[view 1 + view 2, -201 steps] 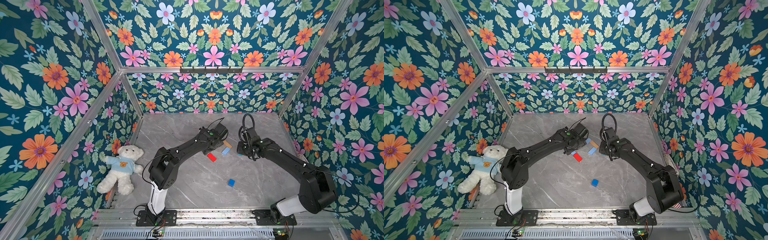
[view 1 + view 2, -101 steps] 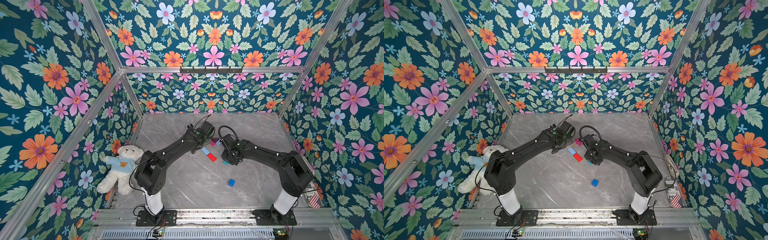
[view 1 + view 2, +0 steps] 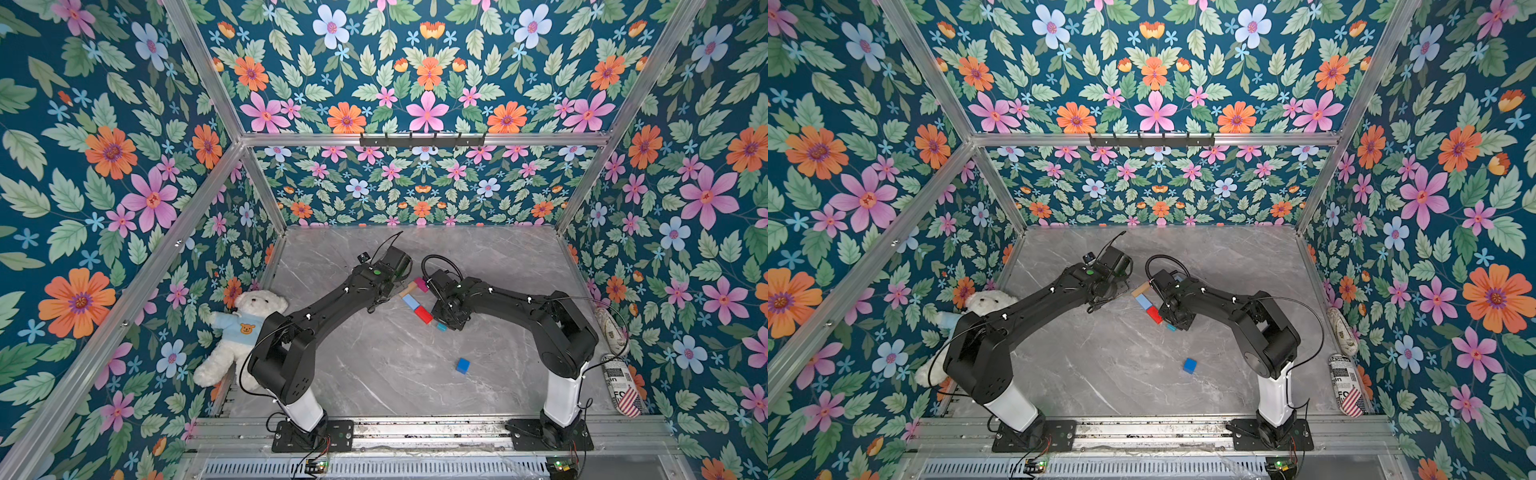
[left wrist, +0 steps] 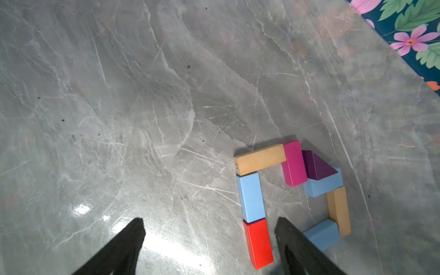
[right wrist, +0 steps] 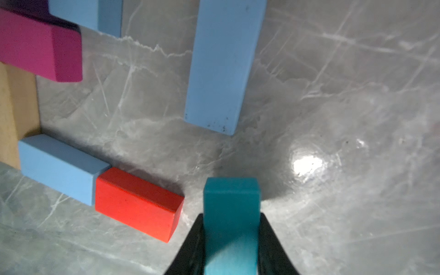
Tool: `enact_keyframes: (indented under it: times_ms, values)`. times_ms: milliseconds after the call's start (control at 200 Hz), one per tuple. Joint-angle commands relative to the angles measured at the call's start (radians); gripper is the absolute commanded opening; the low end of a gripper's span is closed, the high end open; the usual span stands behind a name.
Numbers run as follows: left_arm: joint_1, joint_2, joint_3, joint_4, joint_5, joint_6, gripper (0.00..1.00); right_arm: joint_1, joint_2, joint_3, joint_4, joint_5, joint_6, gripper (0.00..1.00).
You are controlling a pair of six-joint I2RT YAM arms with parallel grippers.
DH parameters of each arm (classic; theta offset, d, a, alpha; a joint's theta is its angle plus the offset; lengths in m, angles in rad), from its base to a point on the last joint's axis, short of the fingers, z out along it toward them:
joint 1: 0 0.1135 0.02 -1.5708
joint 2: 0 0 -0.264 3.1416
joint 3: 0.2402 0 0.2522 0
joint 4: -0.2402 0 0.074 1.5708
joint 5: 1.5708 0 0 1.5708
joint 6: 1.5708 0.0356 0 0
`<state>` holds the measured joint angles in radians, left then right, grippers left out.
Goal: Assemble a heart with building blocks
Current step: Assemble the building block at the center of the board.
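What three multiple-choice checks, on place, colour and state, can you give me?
1. Where is the dark blue cube? A. Stacked on another block. B. Alone on the table, apart from the other blocks. C. Held in the air.
2. What colour block does the right end effector hold? A. Red. B. Tan. C. Teal.
3. How is the left end effector? A. Open, empty. B. Shut on a block. C. Shut, empty.
Answers: 1 B, nothing touches it. 2 C, a teal block is clamped in it. 3 A, it gapes wide, gripping nothing.
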<state>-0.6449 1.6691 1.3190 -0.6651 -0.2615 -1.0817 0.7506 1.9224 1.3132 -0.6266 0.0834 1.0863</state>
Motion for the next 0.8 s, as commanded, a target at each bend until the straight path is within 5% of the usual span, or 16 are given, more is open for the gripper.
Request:
enact_keyframes:
  times_ms: [0,795]
  values:
    - [0.008,-0.002,0.002,0.013,0.003,0.024,0.9,0.0,0.02,0.023,-0.021,0.015,0.023,0.0]
    - [0.054,0.008,-0.015,0.05,0.042,0.059,0.9,0.0,0.118,0.116,-0.063,0.019,0.032,0.0]
